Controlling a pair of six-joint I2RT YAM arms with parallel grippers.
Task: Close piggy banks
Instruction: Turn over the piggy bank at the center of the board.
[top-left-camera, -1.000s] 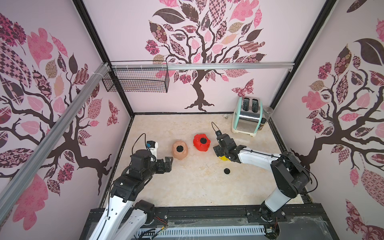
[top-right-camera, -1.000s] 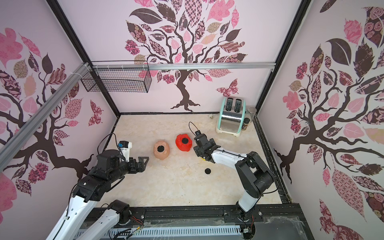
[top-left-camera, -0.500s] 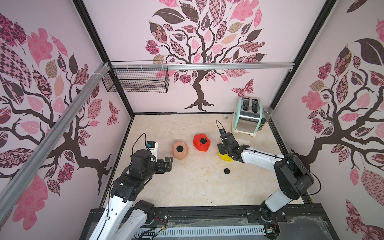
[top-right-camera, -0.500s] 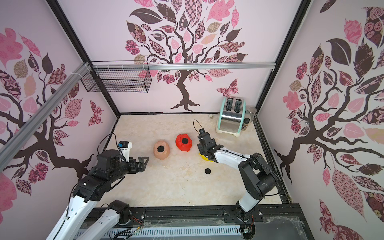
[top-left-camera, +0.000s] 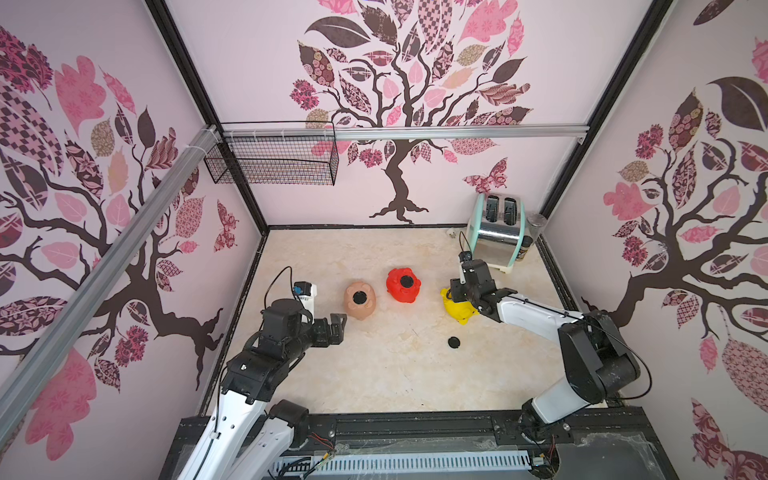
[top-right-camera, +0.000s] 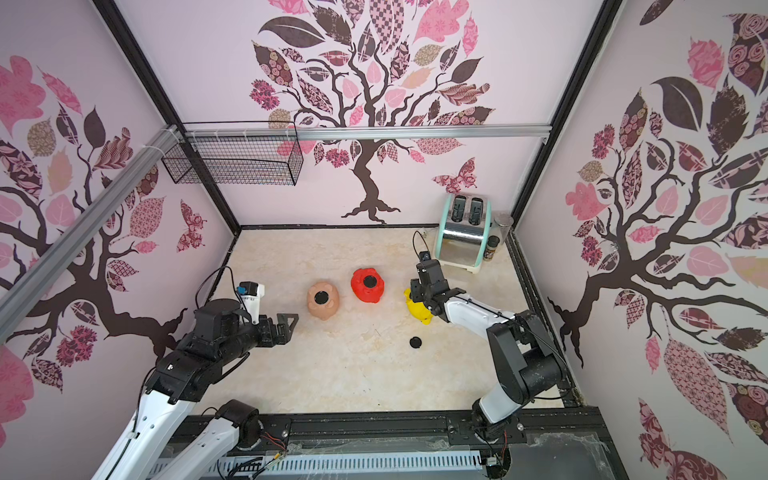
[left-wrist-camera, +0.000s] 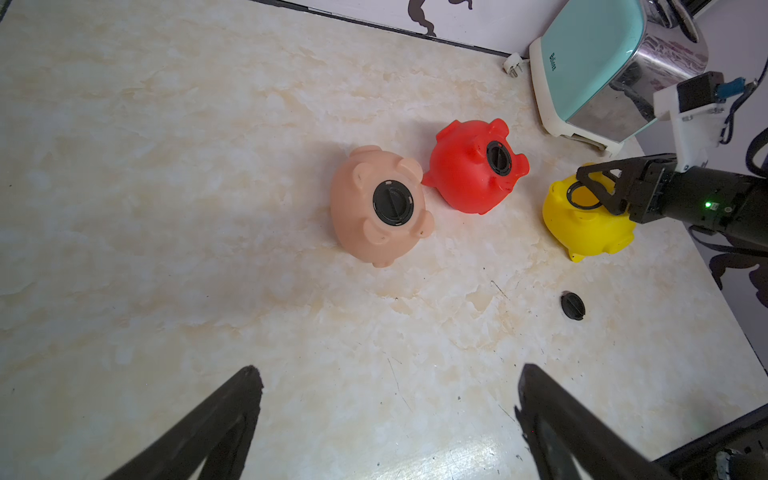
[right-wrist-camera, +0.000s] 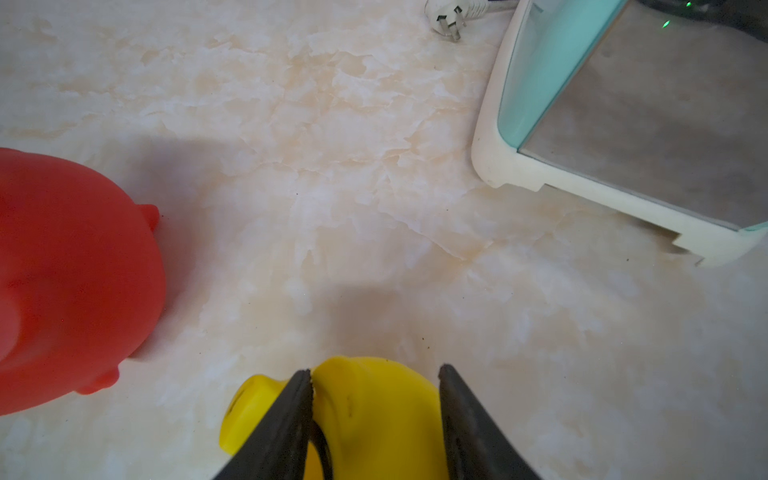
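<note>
The yellow piggy bank (top-left-camera: 457, 311) lies belly-up on the bench (top-left-camera: 395, 382), right of the middle, and its round belly hole stands uncovered. The right end effector (top-left-camera: 454, 291) is down on it, reaching in from the near right. In the right wrist view its fingers (right-wrist-camera: 286, 419) stand partway apart with a bulge of the yellow body between them: one sits by the rim of the hole, the other against the outer side. Whether they clamp it I cannot tell.

Just left of the yellow one and a little farther back, apart from it, lies the red piggy bank (top-left-camera: 402, 286). Just beside that, to the left and slightly nearer, lies the peach-pink piggy bank (top-left-camera: 360, 300). Both are belly-up, with black caps (left-wrist-camera: 393, 203) seated in their holes. A loose black cap (top-left-camera: 454, 343) lies flat on the bench, on the near side of the yellow piggy bank and clear of it.

The left end effector (top-left-camera: 337, 329) hangs at the left, near the peach-pink piggy bank but not touching it, its fingers wide apart and holding nothing.

A mint and chrome toaster (top-left-camera: 496, 232) stands in the far right corner, its white power plug (right-wrist-camera: 446, 16) lying on the bench beside it. A wire basket (top-left-camera: 274, 164) hangs on the far wall at the left.
</note>
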